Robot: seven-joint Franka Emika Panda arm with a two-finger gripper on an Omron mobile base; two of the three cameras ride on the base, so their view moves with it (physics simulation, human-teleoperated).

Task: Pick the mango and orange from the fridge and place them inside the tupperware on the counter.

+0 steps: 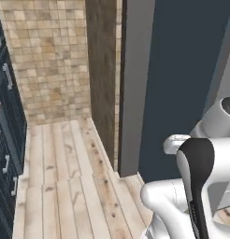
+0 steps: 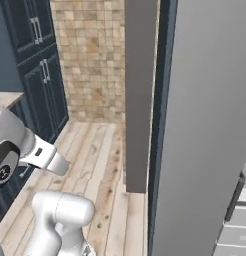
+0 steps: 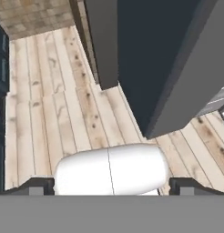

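Observation:
The fridge shows as a wide flat grey surface (image 2: 205, 125) on the right of the right base view, with pale shelf edges (image 2: 240, 215) at its lower right. In the hand view the same grey surface (image 3: 196, 77) slants down to the wooden floor. My gripper (image 3: 111, 187) points down at the floor in front of it. Its two dark fingertips (image 3: 40, 185) stand far apart with nothing between them, so it is open. A corner of the beige counter (image 2: 7, 97) peeks in at the left. The mango, the orange and the tupperware are out of view.
A tall grey panel (image 1: 135, 84) and a dark blue panel (image 1: 182, 84) stand beside the fridge. Dark blue cabinets with silver handles (image 2: 40, 75) line the left. A tan tiled wall (image 1: 51, 56) closes the back. Light wooden floor (image 1: 65, 186) lies open between them.

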